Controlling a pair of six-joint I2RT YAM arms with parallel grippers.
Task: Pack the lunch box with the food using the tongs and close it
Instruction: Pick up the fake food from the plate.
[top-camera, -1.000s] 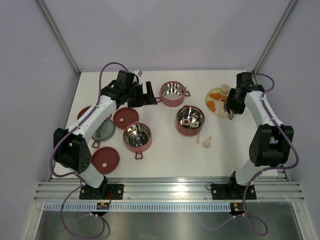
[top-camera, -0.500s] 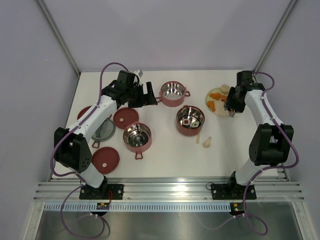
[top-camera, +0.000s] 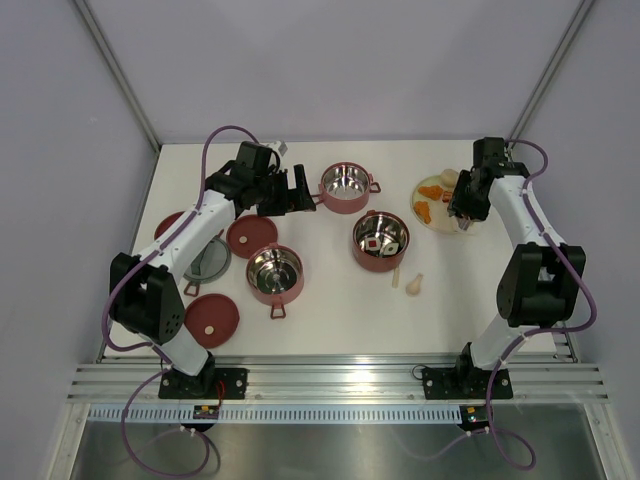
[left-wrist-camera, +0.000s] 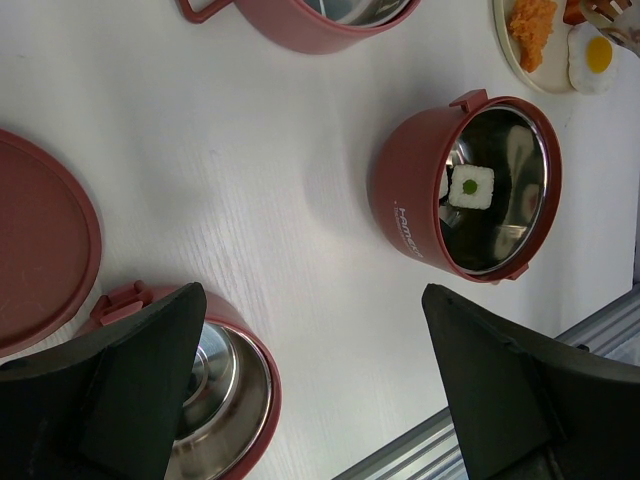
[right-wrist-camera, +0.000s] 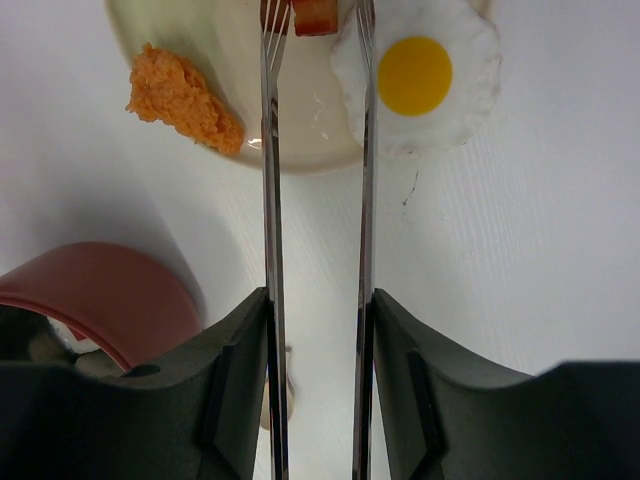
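My right gripper (top-camera: 463, 208) (right-wrist-camera: 318, 300) is shut on the silver tongs (right-wrist-camera: 271, 200), squeezing both arms partway together. The tong tips hover over the cream plate (right-wrist-camera: 300, 120), on either side of a dark-red food piece (right-wrist-camera: 316, 16). A fried egg (right-wrist-camera: 415, 70) and an orange piece (right-wrist-camera: 185, 100) also lie on that plate. Three dark-red lunch box bowls stand open: a back one (top-camera: 345, 187), a middle one (top-camera: 380, 240) holding a white cube (left-wrist-camera: 471, 187), and an empty near one (top-camera: 274, 272). My left gripper (top-camera: 292, 190) (left-wrist-camera: 310, 300) hangs open above the table, holding nothing.
Dark-red lids (top-camera: 251, 236) (top-camera: 211, 320) and a grey lid (top-camera: 207, 260) lie at the left. A beige food piece (top-camera: 412, 285) lies on the table near the middle bowl. White walls enclose the table on three sides.
My right arm has barely moved, keeping the tips of the tongs over the plate. The left arm has not moved.
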